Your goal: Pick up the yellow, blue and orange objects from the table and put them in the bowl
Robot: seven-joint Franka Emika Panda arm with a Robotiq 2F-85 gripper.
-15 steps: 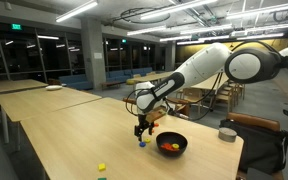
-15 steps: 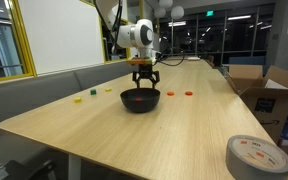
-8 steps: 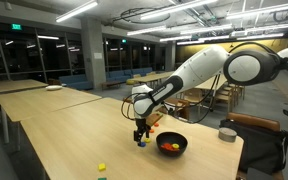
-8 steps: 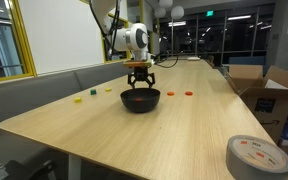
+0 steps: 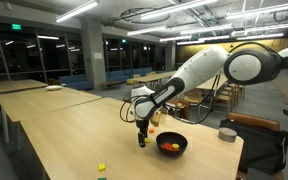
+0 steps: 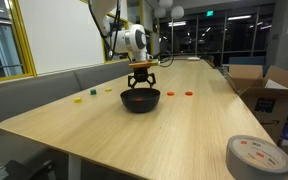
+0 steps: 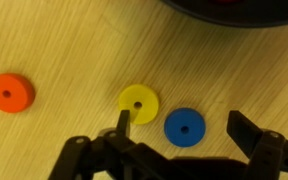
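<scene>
The black two-fingered pincer stands wide open, fingers pointing straight down at the pale light-wood table, and it holds nothing. Whether the fingertips touch the wood I cannot tell.

In the wrist view a flat blue disc lies on the table between the two fingers, nearer one of them than the other. It is round like a washer, with a small hole through its middle. Just beside it is a yellow disc of the same shape and size, with the same small hole. It sits at the tip of the nearer finger, whose point overlaps its edge in the picture. A narrow strip of wood shows between the yellow and the blue. An orange disc, again round with a centre hole, lies well apart, out beyond the finger that meets the yellow one.

Ahead of the pincer, past both near discs, the dark rim of the round black bowl crosses the edge of the wrist view. In both exterior views the pincer hangs low over the table, just beside the black bowl, outside its rim. In an exterior view two small orange pieces lie beyond the bowl, and a small yellow piece lies well apart.
</scene>
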